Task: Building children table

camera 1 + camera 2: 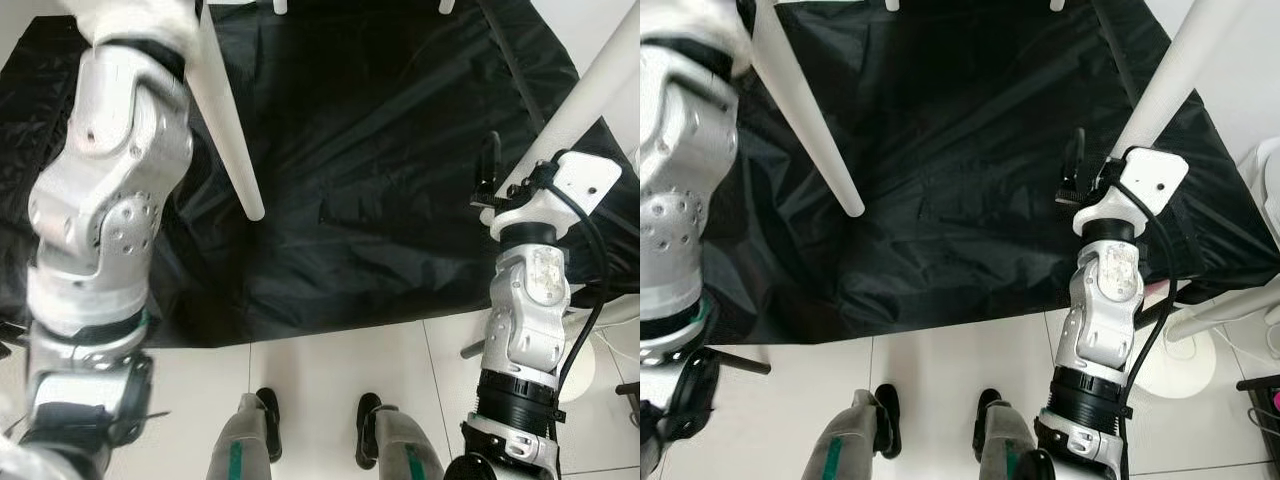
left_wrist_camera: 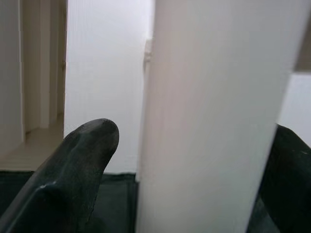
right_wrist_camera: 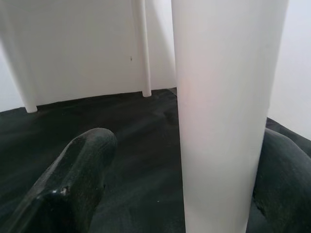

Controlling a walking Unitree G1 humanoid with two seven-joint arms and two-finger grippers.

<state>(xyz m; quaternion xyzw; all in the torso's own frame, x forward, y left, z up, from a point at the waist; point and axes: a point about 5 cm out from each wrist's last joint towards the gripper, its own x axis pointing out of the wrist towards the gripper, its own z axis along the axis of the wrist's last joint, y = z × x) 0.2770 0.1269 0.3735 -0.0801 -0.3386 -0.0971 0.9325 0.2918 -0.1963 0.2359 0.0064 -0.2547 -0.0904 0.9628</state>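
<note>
Currently: children's table stands over a black plastic sheet [image 1: 380,200] spread over a work table; seen from above, only its white legs show. Near-left leg [image 1: 228,130] slants down to the sheet, foot end resting on it. Near-right leg [image 1: 1160,90] slants up toward the view's right edge. Two far legs [image 3: 142,48] stand on the sheet's far side, by a white wall.

Left tool [image 2: 194,145]: fingers set wide, one black finger [image 2: 77,174] on each side of the near-left leg, small gap visible on one side; contact on the other side can't tell. Left arm [image 1: 100,230] raised, close to camera.

Right tool [image 3: 214,179]: also wide, near-right leg betw. its two fingers [image 3: 73,184], gap on one side; firm grip can't tell. Right arm [image 1: 1105,310] reaches up from lower right, cable running along it.

Robot's feet [image 1: 320,425] on the tiles just short of the sheet's edge. White round base [image 1: 1175,365] on floor at right.
</note>
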